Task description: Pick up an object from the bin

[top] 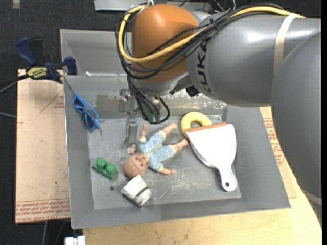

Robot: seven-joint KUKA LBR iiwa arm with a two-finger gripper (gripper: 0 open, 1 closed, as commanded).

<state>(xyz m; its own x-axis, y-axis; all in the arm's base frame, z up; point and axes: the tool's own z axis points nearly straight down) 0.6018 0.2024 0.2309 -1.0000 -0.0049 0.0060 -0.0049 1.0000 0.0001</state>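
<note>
My gripper (pixel 131 138) hangs low in the middle of the bin, under the arm's orange cover, its tip close to the floor. Just right of it lies a baby doll (pixel 153 155) in a light blue dotted dress, on its back, head toward the front and one arm raised toward the gripper. The gripper stands beside the doll's raised arm; nothing shows in its grasp. A green toy brick (pixel 105 168) lies to the front left of it.
Blue sunglasses (pixel 86 112) rest against the left wall. A white dustpan (pixel 217 149) with an orange edge lies at the right, partly over a yellow tape roll (pixel 195 121). A small white cup (pixel 136 192) lies on its side near the front wall.
</note>
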